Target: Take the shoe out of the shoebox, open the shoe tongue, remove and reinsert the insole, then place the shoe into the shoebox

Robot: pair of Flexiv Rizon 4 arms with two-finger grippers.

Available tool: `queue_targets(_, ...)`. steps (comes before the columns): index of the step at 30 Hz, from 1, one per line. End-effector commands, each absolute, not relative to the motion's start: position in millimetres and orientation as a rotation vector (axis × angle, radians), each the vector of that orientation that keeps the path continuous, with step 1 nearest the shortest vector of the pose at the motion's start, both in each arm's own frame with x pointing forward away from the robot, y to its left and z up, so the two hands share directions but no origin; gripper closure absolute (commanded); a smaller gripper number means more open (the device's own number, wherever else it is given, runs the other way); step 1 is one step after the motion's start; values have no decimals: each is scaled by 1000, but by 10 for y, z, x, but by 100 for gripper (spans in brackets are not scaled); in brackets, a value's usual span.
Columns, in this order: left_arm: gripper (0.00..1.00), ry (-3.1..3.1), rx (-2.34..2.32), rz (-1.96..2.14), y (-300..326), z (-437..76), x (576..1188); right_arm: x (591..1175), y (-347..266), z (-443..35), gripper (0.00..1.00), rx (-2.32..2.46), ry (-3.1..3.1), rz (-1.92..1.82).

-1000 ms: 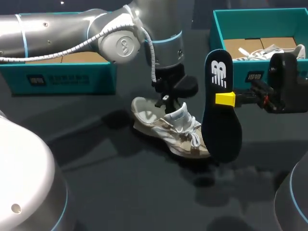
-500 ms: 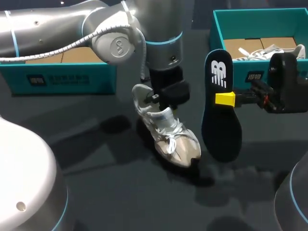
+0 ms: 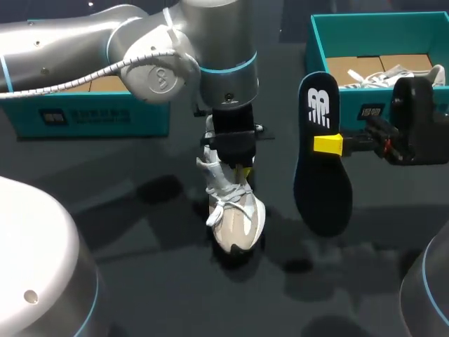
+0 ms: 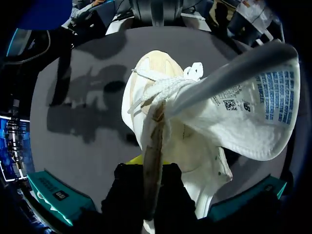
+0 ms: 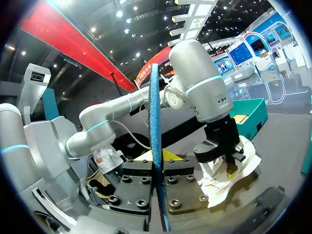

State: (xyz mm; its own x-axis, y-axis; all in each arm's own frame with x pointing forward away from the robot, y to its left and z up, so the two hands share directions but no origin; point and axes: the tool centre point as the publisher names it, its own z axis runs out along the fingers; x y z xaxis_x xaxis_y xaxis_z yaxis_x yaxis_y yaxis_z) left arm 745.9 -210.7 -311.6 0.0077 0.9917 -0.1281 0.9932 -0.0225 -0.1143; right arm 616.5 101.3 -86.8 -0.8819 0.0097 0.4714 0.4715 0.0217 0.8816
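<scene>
**Shoe and insole held apart**

The left pincer [image 3: 237, 163] is clamping the shoe [image 3: 235, 221] by its upper edge. The tongue [image 4: 253, 107] is flaring open and the toe is dipping toward the table [image 3: 140, 281]. The right pincer [image 3: 330, 144] is gripping the dark insole [image 3: 323, 189] from both sides. It is holding the insole upright in the air, just beside the shoe and in front of the right box [image 3: 330, 31].

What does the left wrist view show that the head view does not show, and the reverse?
Only the left wrist view: the printed label on the inside of the raised tongue. Only the head view: the right gripper clamping the insole upright. Both: the shoe held by the left gripper.
</scene>
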Motion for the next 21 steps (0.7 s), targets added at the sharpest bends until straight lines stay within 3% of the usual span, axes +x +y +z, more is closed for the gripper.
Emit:
queue_targets(1,100,2096,2307,-257,-2160,-3193,7397,6153,1025,-874,100,-496,-1974,-1926)
queue_targets(21,100,2246,2298,-233,-2447,-3519,7319,6153,1025,-874,100,-496,-1974,-1926)
